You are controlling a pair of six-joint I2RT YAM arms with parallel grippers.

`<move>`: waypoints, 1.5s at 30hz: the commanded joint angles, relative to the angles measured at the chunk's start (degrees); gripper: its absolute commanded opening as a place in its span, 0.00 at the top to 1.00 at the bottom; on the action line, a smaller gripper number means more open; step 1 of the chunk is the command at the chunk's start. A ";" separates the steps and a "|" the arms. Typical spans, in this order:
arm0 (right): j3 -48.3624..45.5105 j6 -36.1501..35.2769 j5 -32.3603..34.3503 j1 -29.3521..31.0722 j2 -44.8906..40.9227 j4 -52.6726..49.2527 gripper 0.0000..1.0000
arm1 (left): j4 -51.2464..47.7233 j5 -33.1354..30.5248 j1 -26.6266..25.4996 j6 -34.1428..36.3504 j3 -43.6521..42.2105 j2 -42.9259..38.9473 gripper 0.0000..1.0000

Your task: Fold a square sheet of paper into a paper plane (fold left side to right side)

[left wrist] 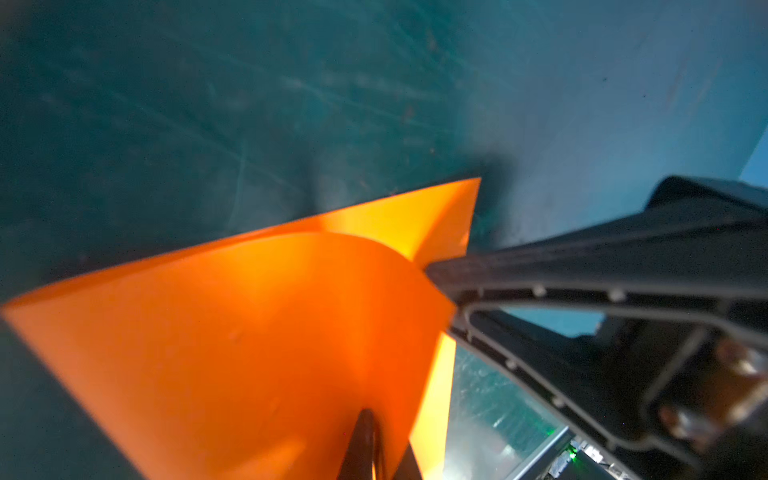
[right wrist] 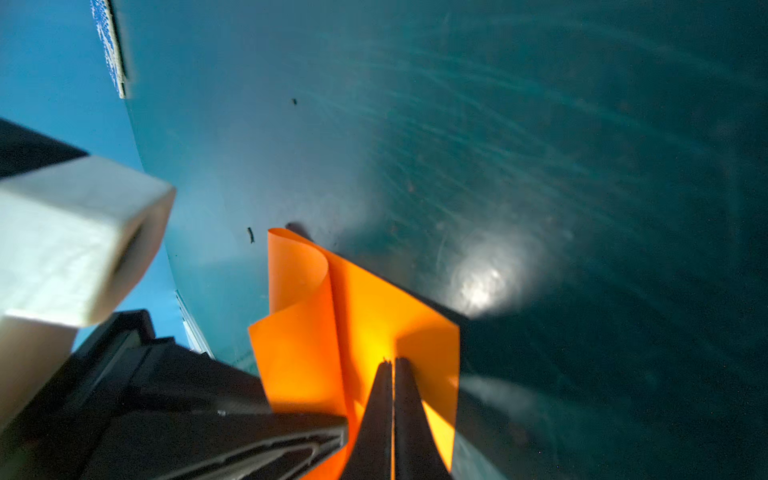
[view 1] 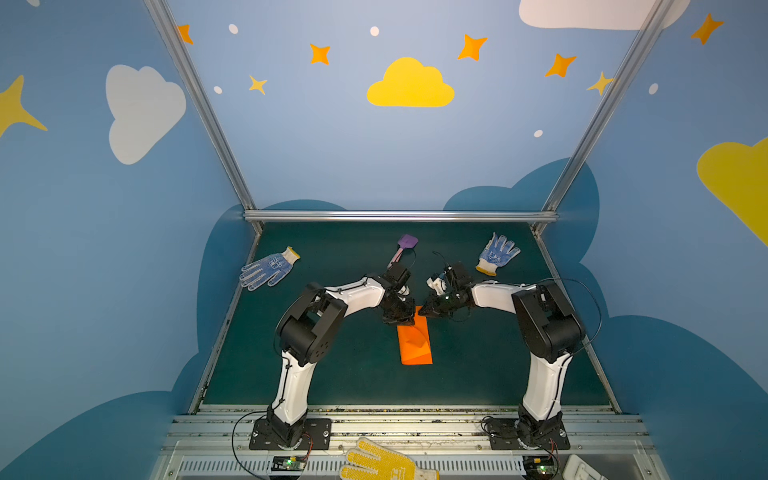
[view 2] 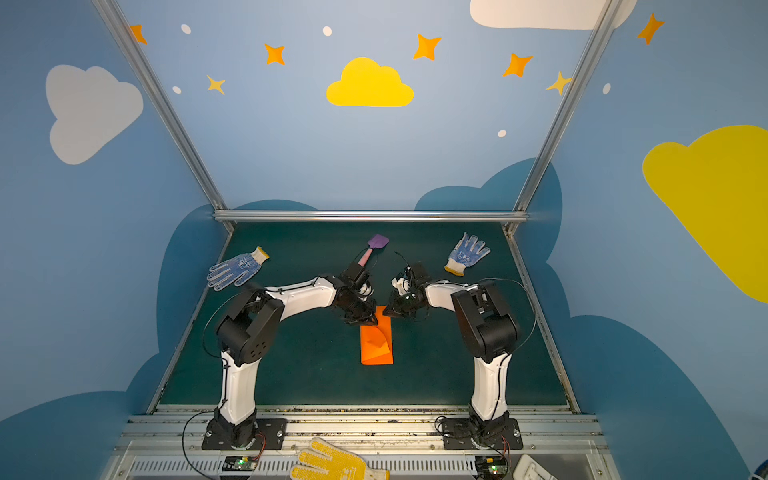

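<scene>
The square sheet of paper [view 1: 414, 340] [view 2: 376, 340] lies on the green mat as a bright-orange folded rectangle, its upper layer bulging loosely. Both grippers meet at its far end. My left gripper [view 1: 402, 318] [view 2: 362, 318] [left wrist: 374, 449] holds the paper [left wrist: 249, 332], its jaws close together with an orange sliver between them. My right gripper [view 1: 426, 311] [view 2: 388, 311] [right wrist: 392, 374] is shut on the far edge of the paper [right wrist: 365, 307], beside the left one. The lifted flap curls over between them. A paper plane is not in view.
Blue-dotted gloves lie at the far left [view 1: 268, 270] and far right [view 1: 496, 253] of the mat. A purple-headed spatula [view 1: 405, 245] lies behind the grippers. A yellow dotted glove [view 1: 382, 461] rests on the front frame. Metal rails edge the mat.
</scene>
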 commanded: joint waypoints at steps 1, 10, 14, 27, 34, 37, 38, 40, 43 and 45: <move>-0.41 1.38 -0.02 -2.19 -5.68 -1.25 1.00 | -0.86 -0.96 -0.38 0.57 0.81 0.74 0.77; 0.40 1.19 -2.07 -4.64 -6.62 -1.87 1.00 | -0.98 -0.95 -0.80 1.15 0.75 0.63 0.48; 1.96 1.05 -4.71 -4.21 -4.29 -1.36 1.00 | -1.03 -0.78 -0.78 1.40 0.84 0.60 0.48; 6.27 2.59 -7.29 -0.73 5.75 0.51 1.00 | -0.82 0.54 -0.86 2.03 1.24 0.43 0.49; 5.45 1.89 -4.39 -0.82 7.61 -1.39 1.00 | -1.72 1.70 -0.78 3.52 2.47 0.13 0.49; 4.45 1.71 -3.51 -0.99 7.67 -1.44 1.00 | -3.12 3.79 -0.37 5.38 4.19 -1.26 0.43; 4.12 1.59 -3.23 -1.01 7.66 -1.51 1.00 | -3.60 4.61 -0.13 5.95 4.75 -2.00 0.40; 3.63 1.54 -2.83 -1.23 7.64 -1.43 1.00 | -5.14 6.31 0.55 7.47 5.63 -3.79 0.34; 3.11 1.40 -2.45 -1.26 7.57 -1.34 1.00 | -5.19 10.12 2.64 8.33 3.63 -7.93 0.29; 2.98 1.32 -2.41 -1.26 7.60 -1.38 1.00 | -3.39 11.87 4.49 7.68 0.50 -11.22 0.26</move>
